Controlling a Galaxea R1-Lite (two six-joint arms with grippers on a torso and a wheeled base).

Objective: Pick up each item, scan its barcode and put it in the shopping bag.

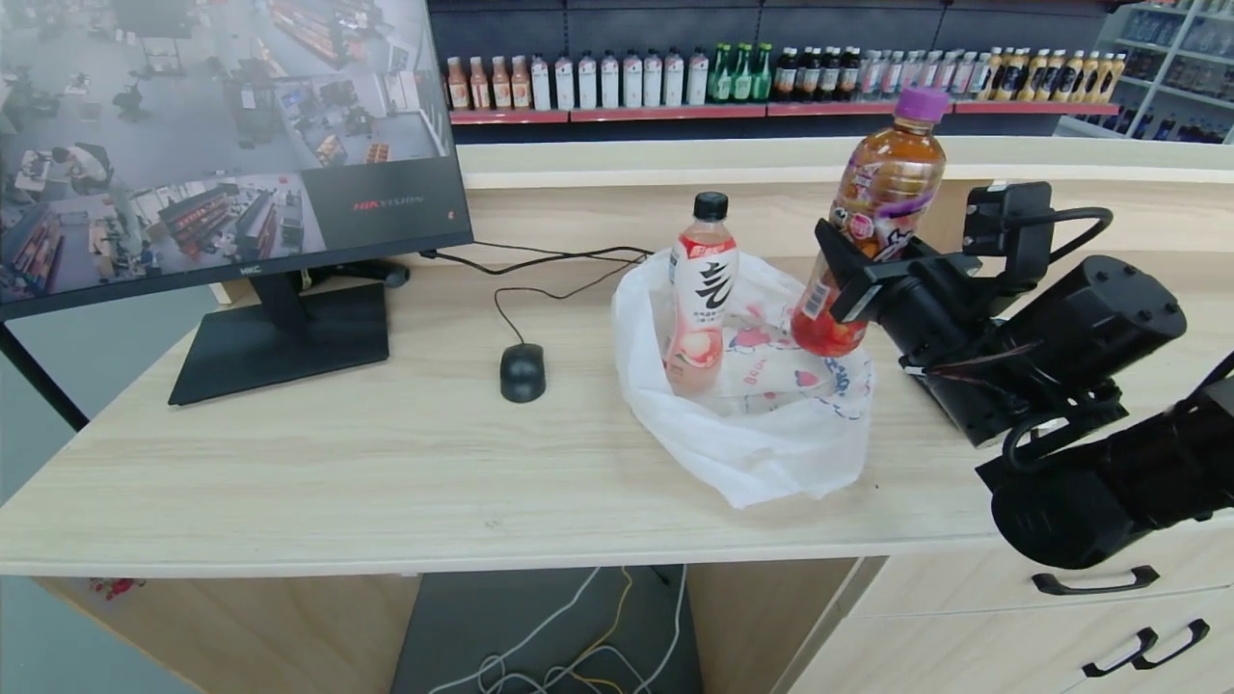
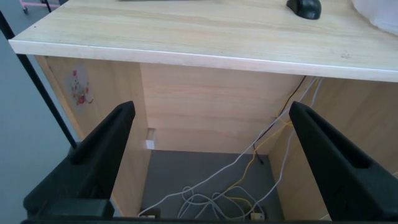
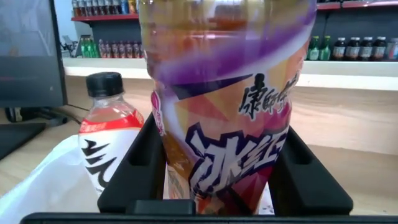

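Right gripper (image 1: 850,281): jaws closed on the lower body of a clear plastic bottle of amber tea with a purple cap (image 1: 885,198). The bottle is held tilted, cap leaning toward the arm, its base above the near-right rim of the crumpled white plastic shopping bag (image 1: 752,453) on the pale wood counter (image 1: 337,463).

A pink-labelled drink bottle with a black cap (image 1: 702,299) is standing upright inside the bag, just beside the held bottle.

Left gripper (image 2: 214,149): jaws spread wide, nothing held, parked in front of the counter's edge.

Risks judged:
- A low grip on a tall bottle; pivoting between the pads is possible.
- If released at the rim, the soft bag wall may fold and the bottle may roll out.
- The standing bottle could be struck and toppled during lowering.
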